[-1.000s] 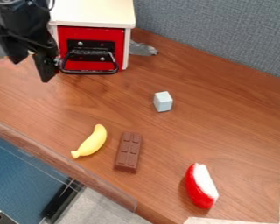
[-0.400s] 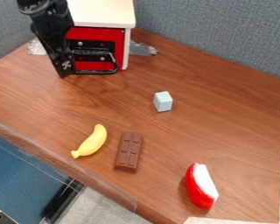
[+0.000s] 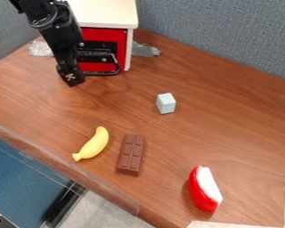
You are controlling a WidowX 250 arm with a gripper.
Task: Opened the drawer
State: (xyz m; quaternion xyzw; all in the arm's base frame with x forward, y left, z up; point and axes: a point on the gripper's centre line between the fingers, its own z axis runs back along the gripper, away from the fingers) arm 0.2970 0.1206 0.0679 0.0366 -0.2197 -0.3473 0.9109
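The black gripper (image 3: 71, 78) hangs at the upper left, over the left part of the drawer front. The red drawer (image 3: 96, 67) sits flush under the white top of a small cabinet (image 3: 103, 13). Its black wire handle (image 3: 117, 66) sticks out in front, and the gripper covers the handle's left side. Whether the gripper touches the handle cannot be told.
On the wooden table (image 3: 228, 116) lie a pale blue block (image 3: 165, 103), a yellow banana (image 3: 94, 144), a chocolate bar (image 3: 130, 154) and a red and white wedge (image 3: 205, 189). A grey partition (image 3: 222, 31) stands behind. Silvery tape (image 3: 40, 48) is left of the cabinet.
The gripper has moved right from the drawer's left edge to in front of its left part, and most recently slightly down. The drawer and the objects on the table have not moved.
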